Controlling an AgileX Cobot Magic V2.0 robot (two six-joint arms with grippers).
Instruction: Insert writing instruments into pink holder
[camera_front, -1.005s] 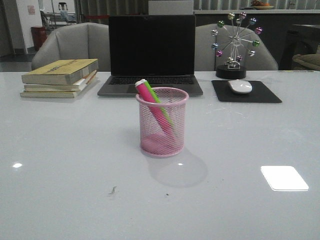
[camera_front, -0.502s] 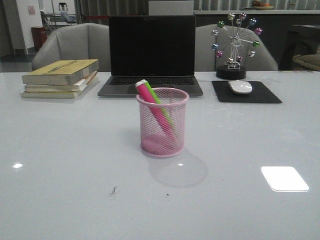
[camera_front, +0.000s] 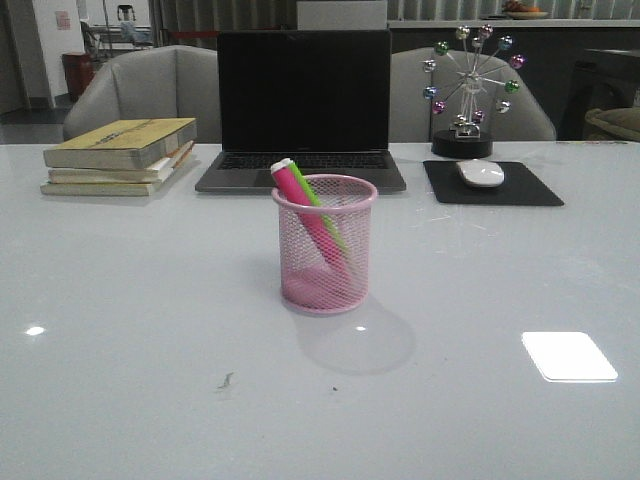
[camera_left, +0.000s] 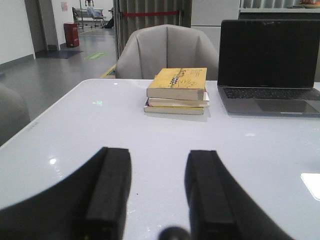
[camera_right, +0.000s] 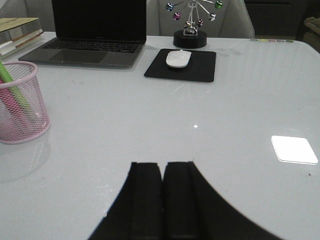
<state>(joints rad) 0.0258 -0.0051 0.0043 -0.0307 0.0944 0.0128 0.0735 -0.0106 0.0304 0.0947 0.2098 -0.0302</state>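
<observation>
I see both pens (camera_front: 308, 205) leaning in the pink holder (camera_front: 325, 245) mid-bench; left pincer (camera_left: 157, 192) open and empty, right pincer (camera_right: 162, 200) closed and empty.

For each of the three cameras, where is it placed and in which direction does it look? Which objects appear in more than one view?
Front view: looks forward over the table at the pink holder with both pens inside; no arm shows.
Left wrist view: low over the table's left side, facing the books and laptop; the open left gripper shows.
Right wrist view: low over the right side, facing the mouse and laptop; the shut right gripper shows.
Shared: laptop and books in all three; holder and mouse in front and right wrist views.
</observation>
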